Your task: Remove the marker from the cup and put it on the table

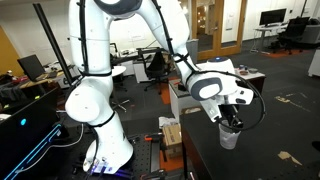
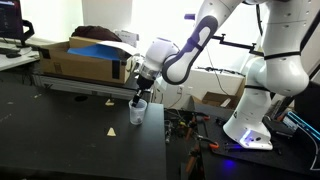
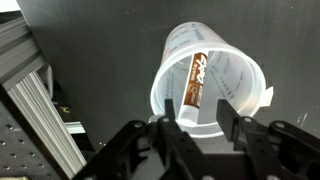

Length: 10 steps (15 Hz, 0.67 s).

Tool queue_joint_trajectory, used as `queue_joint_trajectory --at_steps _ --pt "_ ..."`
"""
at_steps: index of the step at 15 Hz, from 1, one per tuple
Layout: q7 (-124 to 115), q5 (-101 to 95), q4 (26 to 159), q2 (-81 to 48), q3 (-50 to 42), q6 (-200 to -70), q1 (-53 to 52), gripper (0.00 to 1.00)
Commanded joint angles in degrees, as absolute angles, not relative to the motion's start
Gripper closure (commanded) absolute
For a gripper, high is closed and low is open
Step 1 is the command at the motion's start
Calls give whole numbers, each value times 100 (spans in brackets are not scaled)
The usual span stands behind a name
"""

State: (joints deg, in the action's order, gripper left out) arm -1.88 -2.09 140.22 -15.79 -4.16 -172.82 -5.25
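The translucent whitish cup (image 3: 215, 75) stands upright on the dark table (image 3: 90, 40). Inside it leans the marker (image 3: 196, 80), white with a brown label. My gripper (image 3: 197, 125) is open, directly above the cup, with its fingertips at the near rim and the marker's upper end between them; nothing is held. In both exterior views the gripper (image 1: 231, 118) (image 2: 139, 96) hangs just over the cup (image 1: 229, 137) (image 2: 138, 113), which stands near the table's edge (image 2: 120, 150).
A ribbed metal rail (image 3: 35, 110) runs along the table's side. A long cardboard box (image 2: 80, 62) lies behind the table. The robot's base (image 2: 250, 130) and cables are beside the table. Small pale marks (image 2: 112, 131) dot the tabletop.
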Motion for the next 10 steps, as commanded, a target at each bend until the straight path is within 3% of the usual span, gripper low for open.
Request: queue_joint_trajectory --at_steps 1,9,10 --pt "-501 -417 13841 -1648 -615 -17178 -696 52" --pt "-477 -311 13652 -1747 -542 -16953 -626 60" --pt "-494 -316 13665 -1766 -549 -16979 -637 64"
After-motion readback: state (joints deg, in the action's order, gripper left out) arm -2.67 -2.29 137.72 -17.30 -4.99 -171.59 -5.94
